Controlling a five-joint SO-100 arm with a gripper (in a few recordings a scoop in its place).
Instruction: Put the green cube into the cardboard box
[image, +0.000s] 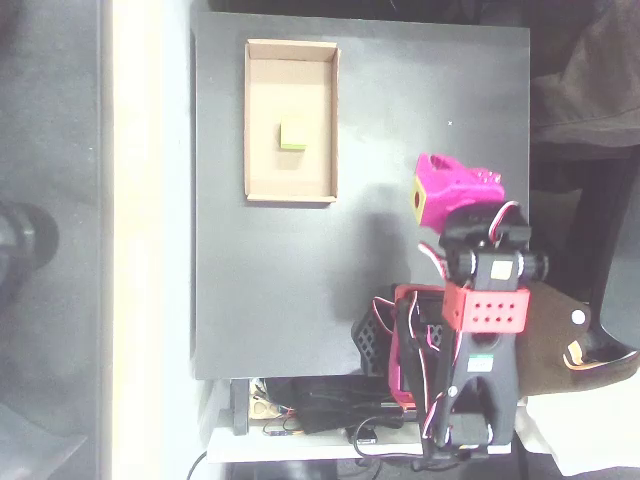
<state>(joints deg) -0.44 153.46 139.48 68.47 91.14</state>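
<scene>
The green cube (293, 135) lies on the floor of the cardboard box (258, 120), near the middle of the tray, in the overhead view. The box sits at the upper left of the dark board. My magenta gripper (440, 180) hovers well to the right of the box, over the board's right side, with its yellow square patch facing left. Nothing shows between its fingers, and from above I cannot make out how far apart the jaws stand.
The dark board (330, 290) has open room between the box and the arm. The arm's red and black base (480, 310) and a bundle of cables (330, 410) crowd the lower right. A pale strip (150, 240) runs along the board's left.
</scene>
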